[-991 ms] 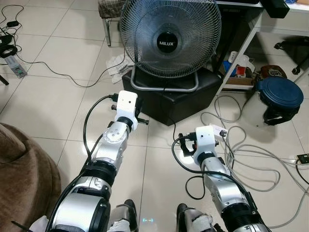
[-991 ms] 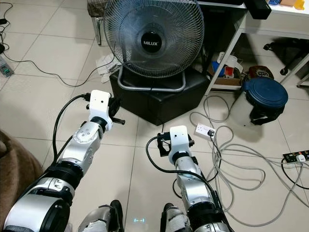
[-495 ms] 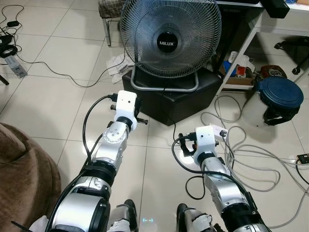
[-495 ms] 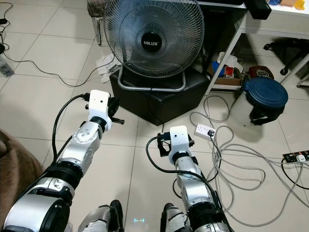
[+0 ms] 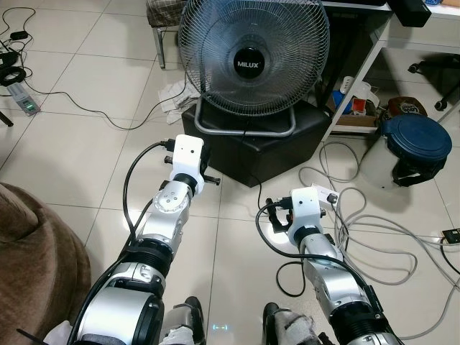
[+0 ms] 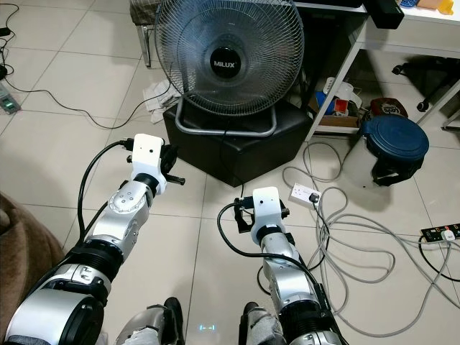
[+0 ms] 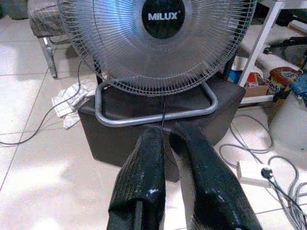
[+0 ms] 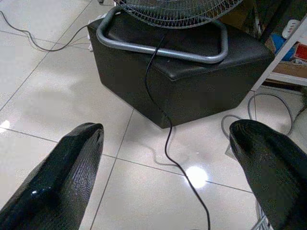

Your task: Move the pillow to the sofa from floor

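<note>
Left eye view: Almost nothing has changed in the last second. Both arms are where they were. The big fan [image 5: 253, 57] sits on the black box [image 5: 251, 140] just ahead, same as before. The brown soft thing [image 5: 36, 251] in the low left corner is at the same place in the picture, so I think neither the head nor the thing moved. To me this means the job has not really started. The left gripper [image 5: 205, 175] and the right gripper [image 5: 277, 215] both hang over the bare floor tiles [image 5: 72, 144] and hold nothing.

Right eye view: It is the same room. Gray cables [image 6: 338, 237] curl on the floor near the right arm, and a blue bin [image 6: 394, 140] stands on the right. The brown soft thing is cut off at the edge here. I cannot tell if it is the pillow or the sofa. No other pillow can be made out, so the robot may need to turn to the left.

Left wrist view: The left gripper's two black fingers [image 7: 144, 172] are pressed close together with nothing between them. They point at the fan and the black box.

Right wrist view: The right gripper's fingers [image 8: 72, 163] are spread far apart and empty. Between them are shiny tiles, a thin black wire [image 8: 165, 143] and the black box. The top of the fan is cut off.
</note>
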You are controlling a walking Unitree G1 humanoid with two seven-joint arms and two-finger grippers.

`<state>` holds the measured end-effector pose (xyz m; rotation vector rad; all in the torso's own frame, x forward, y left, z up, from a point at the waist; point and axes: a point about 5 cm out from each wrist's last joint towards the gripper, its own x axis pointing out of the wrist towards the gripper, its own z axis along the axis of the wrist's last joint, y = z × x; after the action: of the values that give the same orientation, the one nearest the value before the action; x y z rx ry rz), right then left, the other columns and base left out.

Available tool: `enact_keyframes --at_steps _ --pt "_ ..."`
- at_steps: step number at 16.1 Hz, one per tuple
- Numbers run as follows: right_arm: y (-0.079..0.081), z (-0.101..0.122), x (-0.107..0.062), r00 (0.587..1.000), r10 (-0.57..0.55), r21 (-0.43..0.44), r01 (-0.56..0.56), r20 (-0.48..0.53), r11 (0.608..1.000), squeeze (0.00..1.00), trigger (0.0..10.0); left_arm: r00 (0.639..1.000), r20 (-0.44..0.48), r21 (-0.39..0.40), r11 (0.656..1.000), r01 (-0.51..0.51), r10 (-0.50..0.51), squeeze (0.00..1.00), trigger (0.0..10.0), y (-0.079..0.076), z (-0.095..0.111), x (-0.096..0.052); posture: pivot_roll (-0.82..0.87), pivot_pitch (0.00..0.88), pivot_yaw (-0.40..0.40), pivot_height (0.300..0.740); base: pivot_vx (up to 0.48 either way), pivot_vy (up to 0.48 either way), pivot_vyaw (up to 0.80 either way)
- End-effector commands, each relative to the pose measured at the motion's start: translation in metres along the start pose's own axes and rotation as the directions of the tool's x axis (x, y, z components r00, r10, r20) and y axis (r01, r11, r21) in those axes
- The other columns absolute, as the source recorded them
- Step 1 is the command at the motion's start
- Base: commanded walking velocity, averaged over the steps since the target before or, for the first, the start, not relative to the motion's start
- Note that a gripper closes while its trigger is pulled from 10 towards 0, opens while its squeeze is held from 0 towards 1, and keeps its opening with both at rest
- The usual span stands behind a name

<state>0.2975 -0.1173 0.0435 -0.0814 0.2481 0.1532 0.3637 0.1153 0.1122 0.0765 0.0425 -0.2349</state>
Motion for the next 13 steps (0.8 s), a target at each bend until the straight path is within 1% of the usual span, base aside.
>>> enact_keyframes --at_steps 1,2,5,8,13 --pt "-0.0014 -0.0068 -0.0024 1.000 -0.012 0.001 0.012 -0.027 1.000 0.00 10.0 1.000 -0.019 0.010 1.000 -0.005 0.005 0.00 10.0 -0.0007 -0.0058 -0.0027 -0.14 0.194 -0.015 0.740 0.000 0.000 0.00" --pt "-0.0014 -0.0069 -0.0025 1.000 -0.012 0.001 0.012 -0.027 1.000 0.00 10.0 1.000 -0.019 0.008 1.000 -0.006 0.006 0.00 10.0 -0.0006 -0.0059 -0.0029 -0.14 0.196 -0.014 0.740 0.000 0.000 0.00" --pt "-0.0017 -0.0069 -0.0024 1.000 -0.011 0.000 0.011 -0.028 1.000 0.00 10.0 1.000 -0.018 0.009 1.000 -0.007 0.008 0.00 10.0 -0.0001 -0.0060 -0.0032 -0.14 0.197 -0.017 0.740 -0.275 0.000 0.00" --pt "-0.0019 -0.0071 -0.0024 1.000 -0.010 -0.001 0.009 -0.029 1.000 0.00 10.0 1.000 -0.017 0.007 1.000 -0.011 0.012 0.00 10.0 0.0005 -0.0062 -0.0038 -0.14 0.198 -0.017 0.740 -0.350 0.000 0.00" --pt "-0.0008 -0.0081 -0.0024 0.999 -0.007 0.001 0.007 -0.033 1.000 0.00 10.0 1.000 -0.015 0.007 1.000 -0.016 0.016 0.00 10.0 0.0017 -0.0062 -0.0043 -0.13 0.200 -0.016 0.740 -0.417 0.000 0.00"
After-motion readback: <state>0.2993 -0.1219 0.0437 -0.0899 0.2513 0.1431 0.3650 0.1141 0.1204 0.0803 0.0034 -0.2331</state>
